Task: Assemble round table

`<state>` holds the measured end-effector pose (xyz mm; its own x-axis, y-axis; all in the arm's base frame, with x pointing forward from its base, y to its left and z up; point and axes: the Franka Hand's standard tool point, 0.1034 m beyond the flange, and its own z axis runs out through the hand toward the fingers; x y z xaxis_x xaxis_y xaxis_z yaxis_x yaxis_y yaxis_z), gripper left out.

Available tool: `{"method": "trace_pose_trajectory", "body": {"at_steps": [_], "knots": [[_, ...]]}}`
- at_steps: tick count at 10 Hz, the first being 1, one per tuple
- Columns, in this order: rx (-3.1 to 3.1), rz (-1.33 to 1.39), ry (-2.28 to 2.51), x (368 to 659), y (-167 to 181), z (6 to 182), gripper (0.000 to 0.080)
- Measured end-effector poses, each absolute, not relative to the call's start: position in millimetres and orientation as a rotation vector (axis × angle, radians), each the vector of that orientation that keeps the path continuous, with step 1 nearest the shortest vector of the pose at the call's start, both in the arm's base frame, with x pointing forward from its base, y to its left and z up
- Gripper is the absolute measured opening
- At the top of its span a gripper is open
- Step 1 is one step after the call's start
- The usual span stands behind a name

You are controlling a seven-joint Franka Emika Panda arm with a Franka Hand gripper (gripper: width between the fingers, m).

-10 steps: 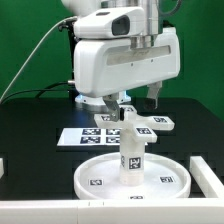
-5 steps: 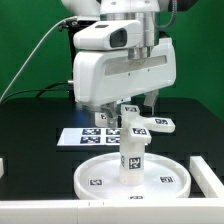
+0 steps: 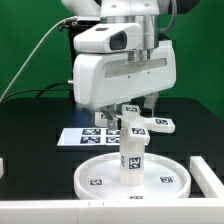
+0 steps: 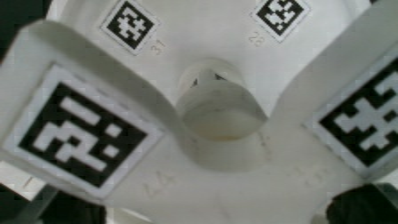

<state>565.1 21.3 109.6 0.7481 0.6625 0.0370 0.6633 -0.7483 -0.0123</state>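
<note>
The large round disc (image 3: 100, 181) lies flat at the front of the table. The short thick leg (image 3: 132, 158) stands upright in its middle. The cross-shaped foot (image 3: 140, 126) sits on top of the leg, one arm pointing to the exterior view's right. My gripper (image 3: 133, 108) is directly above the foot, its fingers showing at the top of the foot. In the wrist view the foot (image 4: 217, 110) fills the frame very close, with tagged arms on both sides. The jaws stand wide open.
The marker board (image 3: 85, 136) lies flat behind the disc. A white ledge (image 3: 30, 208) runs along the table's front edge. A black cable hangs at the exterior view's left.
My hand has moved down a little over the foot. The foot, leg and disc stay in about the same place.
</note>
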Motion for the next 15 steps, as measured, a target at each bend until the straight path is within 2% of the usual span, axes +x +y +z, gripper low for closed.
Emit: {"method": "trace_pose_trajectory", "body": {"at_steps": [1, 3, 6, 12, 14, 15], "knots": [[-2.92, -0.047, -1.089, 565.1, 21.3, 109.6, 0.0437], [-2.94, -0.047, -1.03, 565.2, 21.2, 109.6, 0.044], [-3.062, -0.114, -0.605, 564.6, 19.6, 109.1, 0.044], [-2.956, -0.157, 0.729, 564.4, 37.3, 109.4, 0.0442], [-2.898, -0.157, 0.862, 563.7, 35.2, 109.9, 0.0442], [-2.906, -0.157, 0.841, 563.5, 35.3, 109.7, 0.0493]]}}
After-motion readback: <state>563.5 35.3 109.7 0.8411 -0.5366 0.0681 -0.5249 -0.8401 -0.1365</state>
